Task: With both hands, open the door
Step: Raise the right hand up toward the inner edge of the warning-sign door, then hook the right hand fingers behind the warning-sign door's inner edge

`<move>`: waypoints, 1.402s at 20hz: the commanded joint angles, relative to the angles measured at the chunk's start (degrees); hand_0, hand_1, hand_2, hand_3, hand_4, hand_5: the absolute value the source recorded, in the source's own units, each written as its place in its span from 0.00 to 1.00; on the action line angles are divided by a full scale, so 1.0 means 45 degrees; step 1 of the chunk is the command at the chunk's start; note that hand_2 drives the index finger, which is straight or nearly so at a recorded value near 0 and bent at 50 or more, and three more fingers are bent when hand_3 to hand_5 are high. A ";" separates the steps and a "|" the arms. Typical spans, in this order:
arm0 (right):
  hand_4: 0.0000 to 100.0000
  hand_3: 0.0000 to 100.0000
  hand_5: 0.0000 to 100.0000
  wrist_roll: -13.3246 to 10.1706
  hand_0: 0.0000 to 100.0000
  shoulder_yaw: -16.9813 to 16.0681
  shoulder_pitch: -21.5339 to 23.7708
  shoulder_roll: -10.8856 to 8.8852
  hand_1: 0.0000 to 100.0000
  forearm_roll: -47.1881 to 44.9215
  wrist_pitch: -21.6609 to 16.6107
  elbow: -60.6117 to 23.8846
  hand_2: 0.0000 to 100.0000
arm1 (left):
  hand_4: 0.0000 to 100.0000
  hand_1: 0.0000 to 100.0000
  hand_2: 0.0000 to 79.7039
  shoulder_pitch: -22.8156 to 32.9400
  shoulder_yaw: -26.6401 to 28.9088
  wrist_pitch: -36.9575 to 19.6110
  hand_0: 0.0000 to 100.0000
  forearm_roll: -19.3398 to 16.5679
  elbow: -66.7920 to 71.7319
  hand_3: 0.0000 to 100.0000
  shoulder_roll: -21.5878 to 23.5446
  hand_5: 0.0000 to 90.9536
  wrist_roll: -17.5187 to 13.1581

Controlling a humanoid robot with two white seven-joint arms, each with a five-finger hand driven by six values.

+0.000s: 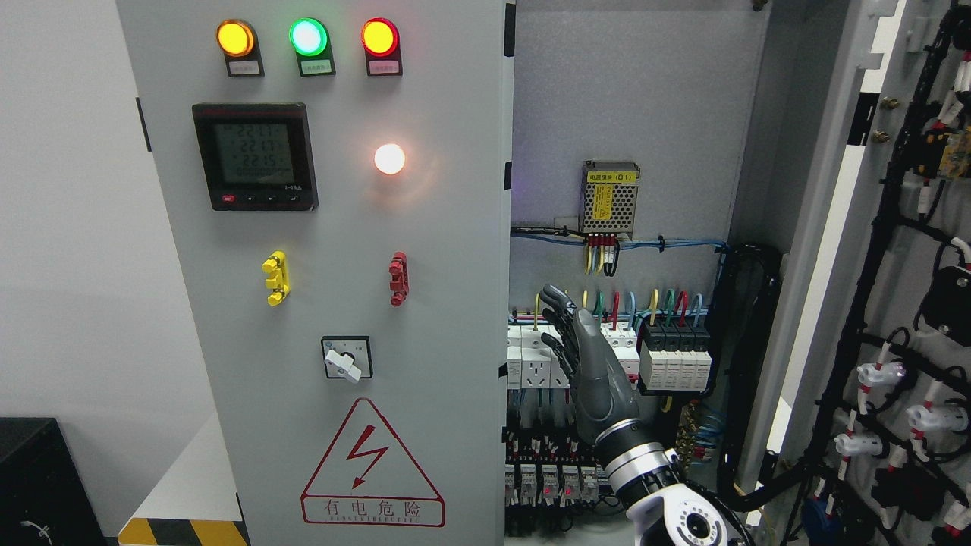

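The grey cabinet's left door (pixel 341 250) stands shut; its free edge runs down the middle of the head view. The right door (pixel 842 250) is swung wide open to the right, and black wire harnesses (pixel 895 250) line its inner face. My right hand (pixel 565 326) rises from the bottom right on a silver wrist (pixel 641 459). Its dark fingers (pixel 557 299) are straight and slightly spread, holding nothing. The hand hovers inside the opening, just right of the left door's edge and in front of the white breakers (pixel 523 364). No left arm shows.
The left door carries four lamps (pixel 306 36), a meter (pixel 254 157), a rotary switch (pixel 347 359) and a red warning triangle (pixel 372 462). Inside are a meshed power supply (pixel 609 201) and black-topped breakers (pixel 675 360). A black box (pixel 38 478) sits at the lower left.
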 commanded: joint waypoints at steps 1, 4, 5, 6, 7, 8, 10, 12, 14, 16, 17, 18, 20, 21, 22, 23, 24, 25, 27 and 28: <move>0.00 0.00 0.00 0.0025 0.00 -0.0164 -0.0328 -0.0006 0.00 -0.0207 0.0055 0.0661 0.00 | 0.00 0.00 0.00 0.0137 0.0022 0.0000 0.00 -0.0017 -0.0016 0.00 -0.0220 0.00 -0.0006; 0.00 0.00 0.00 0.0045 0.00 -0.0164 -0.0504 -0.0006 0.00 -0.0755 0.0171 0.0661 0.00 | 0.00 0.00 0.00 0.0137 0.0003 0.0000 0.00 -0.0017 -0.0016 0.00 -0.0220 0.00 -0.0026; 0.00 0.00 0.00 0.0045 0.00 -0.0164 -0.0504 -0.0006 0.00 -0.0756 0.0230 0.0661 0.00 | 0.00 0.00 0.00 0.0137 -0.0017 0.0000 0.00 -0.0017 -0.0016 0.00 -0.0220 0.00 -0.0026; 0.00 0.00 0.00 0.0045 0.00 -0.0164 -0.0524 -0.0006 0.00 -0.0756 0.0250 0.0661 0.00 | 0.00 0.00 0.00 0.0137 0.0003 0.0000 0.00 0.0003 -0.0016 0.00 -0.0220 0.00 -0.0026; 0.00 0.00 0.00 0.0064 0.00 -0.0145 -0.0582 -0.0006 0.00 -0.0756 0.0250 0.0661 0.00 | 0.00 0.00 0.00 0.0137 0.0022 0.0000 0.00 0.0003 -0.0016 0.00 -0.0220 0.00 -0.0026; 0.00 0.00 0.00 0.0064 0.00 -0.0144 -0.0679 -0.0006 0.00 -0.0775 0.0269 0.0661 0.00 | 0.00 0.00 0.00 0.0137 0.0022 0.0000 0.00 0.0003 -0.0016 0.00 -0.0220 0.00 -0.0006; 0.00 0.00 0.00 0.0064 0.00 -0.0164 -0.0836 -0.0006 0.00 -0.0872 0.0405 0.0738 0.00 | 0.00 0.00 0.00 0.0137 0.0003 0.0000 0.00 0.0003 -0.0016 0.00 -0.0220 0.00 -0.0006; 0.00 0.00 0.00 0.0161 0.00 -0.0164 -0.0856 -0.0006 0.00 -0.0970 0.0504 0.0778 0.00 | 0.00 0.00 0.00 0.0137 0.0022 0.0000 0.00 0.0003 -0.0016 0.00 -0.0220 0.00 -0.0006; 0.00 0.00 0.00 0.1036 0.00 -0.0164 -0.0876 -0.0006 0.00 -0.1010 0.0523 0.0739 0.00 | 0.00 0.00 0.00 0.0137 0.0022 0.0000 0.00 0.0003 -0.0016 0.00 -0.0220 0.00 -0.0026; 0.00 0.00 0.00 0.1411 0.00 -0.0203 -0.0914 -0.0006 0.00 -0.1029 0.0639 0.0719 0.00 | 0.00 0.00 0.00 0.0137 0.0003 0.0000 0.00 -0.0017 -0.0016 0.00 -0.0220 0.00 -0.0026; 0.00 0.00 0.00 0.1431 0.00 -0.0300 -0.0934 0.0013 0.00 -0.1029 0.0737 0.0719 0.00 | 0.00 0.00 0.00 0.0137 0.0022 0.0000 0.00 0.0003 -0.0016 0.00 -0.0220 0.00 -0.0026; 0.00 0.00 0.00 0.1470 0.00 -0.0397 -0.0934 0.0013 0.00 -0.1029 0.0815 0.0719 0.00 | 0.00 0.00 0.00 0.0137 0.0022 0.0000 0.00 0.0003 -0.0016 0.00 -0.0220 0.00 -0.0006; 0.00 0.00 0.00 0.1568 0.00 -0.0457 -0.0953 -0.0006 0.00 -0.1320 0.1108 0.0719 0.00 | 0.00 0.00 0.00 0.0137 0.0022 0.0000 0.00 0.0003 -0.0016 0.00 -0.0220 0.00 -0.0006; 0.00 0.00 0.00 0.1568 0.00 -0.0457 -0.0954 -0.0006 0.00 -0.1573 0.1264 0.0739 0.00 | 0.00 0.00 0.00 0.0137 0.0022 0.0000 0.00 -0.0017 -0.0016 0.00 -0.0220 0.00 -0.0026; 0.00 0.00 0.00 0.1568 0.00 -0.0476 -0.0954 -0.0006 0.00 -0.1750 0.1323 0.0739 0.00 | 0.00 0.00 0.00 0.0137 0.0022 0.0000 0.00 0.0003 -0.0016 0.00 -0.0220 0.00 -0.0006; 0.00 0.00 0.00 0.1568 0.00 -0.0573 -0.0954 0.0013 0.00 -0.1752 0.1324 0.0739 0.00 | 0.00 0.00 0.00 0.0137 0.0022 0.0000 0.00 0.0003 -0.0016 0.00 -0.0220 0.00 -0.0006; 0.00 0.00 0.00 0.1587 0.00 -0.0729 -0.0934 -0.0006 0.00 -0.1771 0.1324 0.0739 0.00 | 0.00 0.00 0.00 0.0137 0.0022 0.0000 0.00 -0.0017 -0.0016 0.00 -0.0220 0.00 -0.0026; 0.00 0.00 0.00 0.1646 0.00 -0.0808 -0.0934 -0.0006 0.00 -0.1771 0.1324 0.0739 0.00 | 0.00 0.00 0.00 0.0137 0.0022 0.0000 0.00 0.0003 -0.0016 0.00 -0.0220 0.00 -0.0026; 0.00 0.00 0.00 0.2229 0.00 -0.0808 -0.0954 -0.0006 0.00 -0.1771 0.1324 0.0739 0.00 | 0.00 0.00 0.00 0.0137 0.0022 0.0000 0.00 0.0003 -0.0016 0.00 -0.0220 0.00 -0.0026; 0.00 0.00 0.00 0.2561 0.00 -0.0808 -0.0954 -0.0006 0.00 -0.1771 0.1382 0.0739 0.00 | 0.00 0.00 0.00 0.0137 0.0022 0.0000 0.00 0.0003 -0.0016 0.00 -0.0220 0.00 -0.0026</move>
